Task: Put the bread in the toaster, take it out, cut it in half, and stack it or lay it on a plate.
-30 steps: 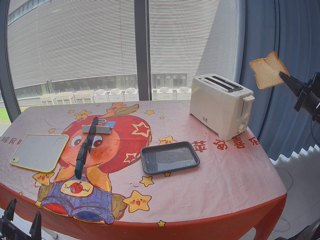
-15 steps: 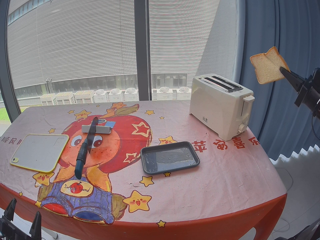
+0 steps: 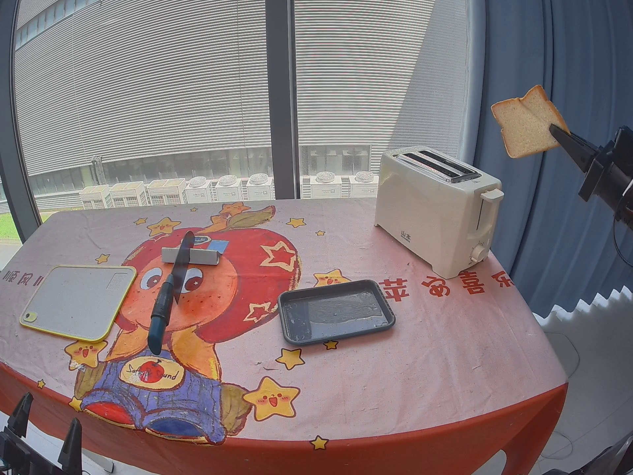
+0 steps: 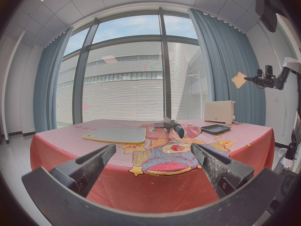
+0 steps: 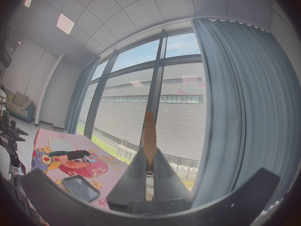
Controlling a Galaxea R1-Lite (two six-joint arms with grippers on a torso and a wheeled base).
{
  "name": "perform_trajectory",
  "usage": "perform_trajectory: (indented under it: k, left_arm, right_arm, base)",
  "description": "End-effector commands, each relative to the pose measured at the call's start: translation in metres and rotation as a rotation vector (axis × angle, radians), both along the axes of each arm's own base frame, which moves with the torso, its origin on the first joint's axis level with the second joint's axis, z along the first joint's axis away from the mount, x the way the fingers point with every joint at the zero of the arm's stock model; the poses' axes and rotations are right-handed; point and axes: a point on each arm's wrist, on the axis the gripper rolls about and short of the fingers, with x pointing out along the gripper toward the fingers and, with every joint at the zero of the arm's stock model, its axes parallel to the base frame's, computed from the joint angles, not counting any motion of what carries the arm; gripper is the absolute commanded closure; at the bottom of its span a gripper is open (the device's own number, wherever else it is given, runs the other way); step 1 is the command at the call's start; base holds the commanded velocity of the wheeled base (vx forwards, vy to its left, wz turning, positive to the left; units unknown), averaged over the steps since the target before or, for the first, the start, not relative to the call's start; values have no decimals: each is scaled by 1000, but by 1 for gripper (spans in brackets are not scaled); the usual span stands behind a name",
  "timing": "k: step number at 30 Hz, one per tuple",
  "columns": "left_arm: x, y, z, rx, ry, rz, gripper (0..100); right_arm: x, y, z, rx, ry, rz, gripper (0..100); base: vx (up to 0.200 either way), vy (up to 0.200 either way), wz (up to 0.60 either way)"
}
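A slice of bread (image 3: 525,125) hangs in the air to the right of and above the white toaster (image 3: 437,207), beyond the table's right edge. My right gripper (image 3: 556,131) is shut on one edge of it; in the right wrist view the bread (image 5: 150,135) stands edge-on between the closed fingers (image 5: 138,168). The toaster's two top slots face up, with nothing in them. A dark rectangular plate (image 3: 335,311) lies in front of the toaster. My left gripper (image 4: 153,160) is open and low before the table's front left edge, holding nothing.
A pale cutting board (image 3: 78,300) lies at the table's left. A blue-handled knife (image 3: 168,291) leans on a small grey rest (image 3: 190,255) beside it. Blue curtains hang to the right behind the right arm. A window runs behind the table.
My right gripper has lifted the bread higher and a little to the left. Everything on the table and the left gripper stayed put.
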Motion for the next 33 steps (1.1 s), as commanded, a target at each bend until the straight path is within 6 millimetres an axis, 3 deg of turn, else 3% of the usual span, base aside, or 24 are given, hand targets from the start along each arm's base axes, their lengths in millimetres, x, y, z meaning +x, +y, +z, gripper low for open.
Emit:
perform_trajectory:
  k: [1, 23, 33]
  left_arm:
    - [1, 0, -4, 0, 16, 0, 0]
    - [1, 0, -4, 0, 16, -1, 0]
    - [1, 0, -4, 0, 16, -1, 0]
  right_arm:
    - [10, -3, 1, 0, 0, -12, 100]
    - [61, 11, 5, 2, 96, 37, 100]
    - [94, 20, 2, 6, 158, 38, 100]
  base:
    - [0, 0, 0]
    - [0, 0, 0]
    - [0, 0, 0]
